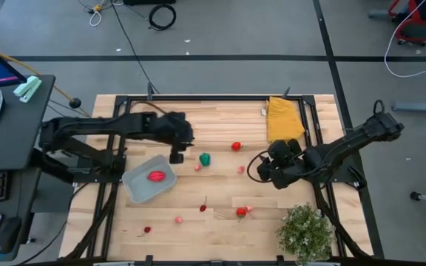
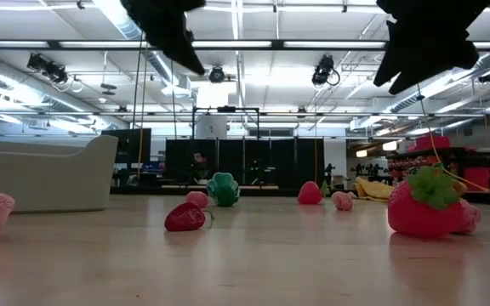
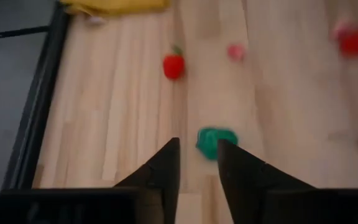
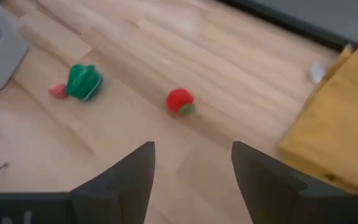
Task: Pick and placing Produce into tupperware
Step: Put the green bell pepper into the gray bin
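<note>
Scattered over the table [image 1: 220,122], the produce looked light, small and liable to roll, best pinched across its middle. One red piece [image 1: 156,176] already lay in the tupperware [image 1: 135,189]. The left gripper [image 1: 177,157] hung above the boards beside the tupperware, fingers narrowly parted and empty, aimed at the green piece [image 3: 216,141]. Farther off, the right gripper [image 4: 191,171] hovered partly open near the strawberry [image 4: 180,100]

**Tupperware holds one red piece; other produce lies scattered**

The tupperware [image 1: 148,179] holds one red piece [image 1: 156,176]. The left gripper [image 1: 177,156] hangs beside it, near the green piece [image 1: 205,158]. The right gripper [image 1: 265,171] sits near the yellow cloth [image 1: 284,119] and plant [image 1: 306,231].
</note>
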